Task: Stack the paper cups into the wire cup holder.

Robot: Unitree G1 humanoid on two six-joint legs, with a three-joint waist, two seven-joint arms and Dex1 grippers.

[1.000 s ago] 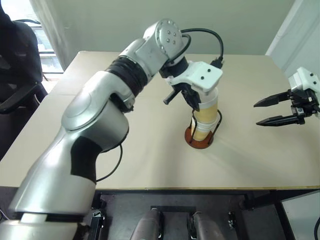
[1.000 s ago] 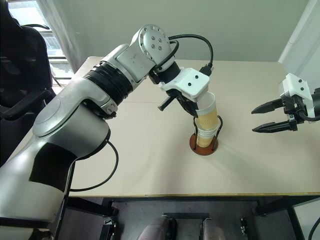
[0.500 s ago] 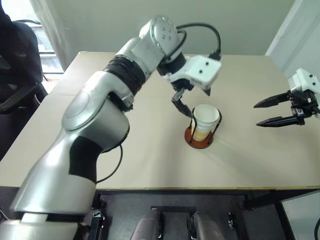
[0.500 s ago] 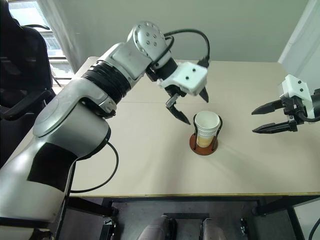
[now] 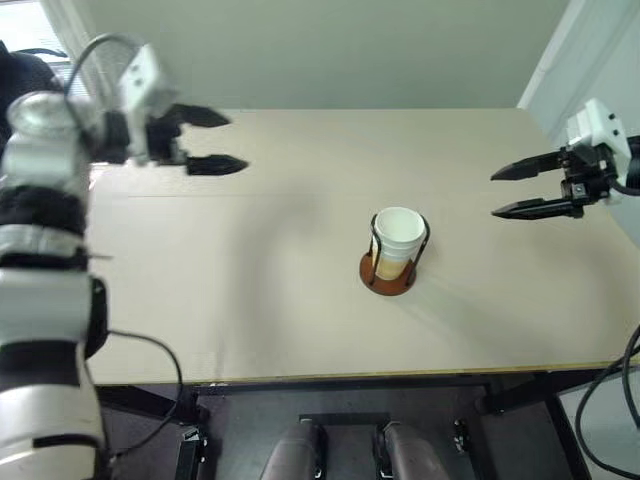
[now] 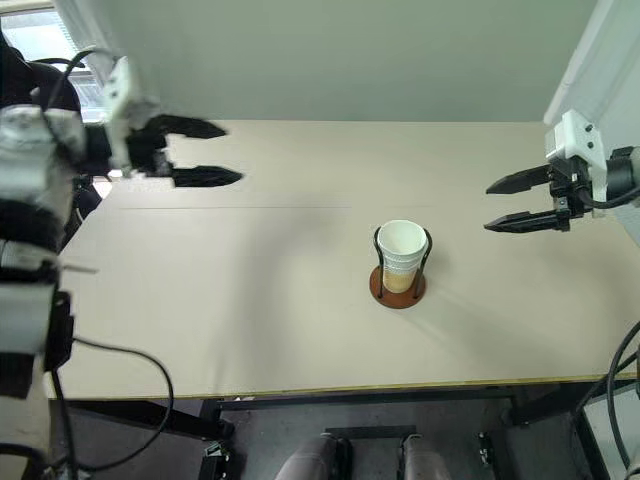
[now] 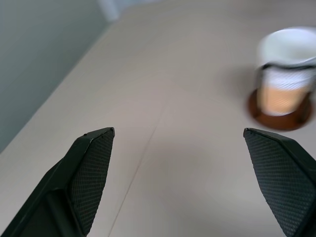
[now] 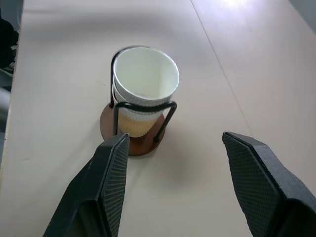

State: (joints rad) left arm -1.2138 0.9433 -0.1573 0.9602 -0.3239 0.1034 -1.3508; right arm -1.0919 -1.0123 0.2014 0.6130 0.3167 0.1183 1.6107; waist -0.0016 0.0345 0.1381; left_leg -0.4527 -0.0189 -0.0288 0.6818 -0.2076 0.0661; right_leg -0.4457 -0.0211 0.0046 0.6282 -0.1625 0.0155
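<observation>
Several paper cups (image 5: 397,238) sit nested one inside another in the wire cup holder (image 5: 388,272), which stands upright near the middle of the beige table (image 5: 250,300). Just the white rolled rim and white inside of the top cup are plain from above, with a band of yellowish-tan wall below it; how many cups make up the stack cannot be told for sure. The holder's reddish-brown disc base rests flat on the table, and its black wire loops rise on either side of the stack, reaching about to the top cup's rim. In the right wrist view one loop crosses in front of the cups (image 8: 144,94) just under the rim, and the base (image 8: 132,136) shows beneath.

Well apart from the holder, on the robot's right, the right end effector (image 5: 522,190) hangs above the table's right side, its two black fingers spread and pointing in toward the cups, with nothing between them. On the robot's left, the left end effector (image 5: 218,142) is held over the far left part of the table, also well away from the holder, its fingers spread wide and empty, pointing toward the table's middle. A thin seam line runs across the table between the left end effector and the holder.
</observation>
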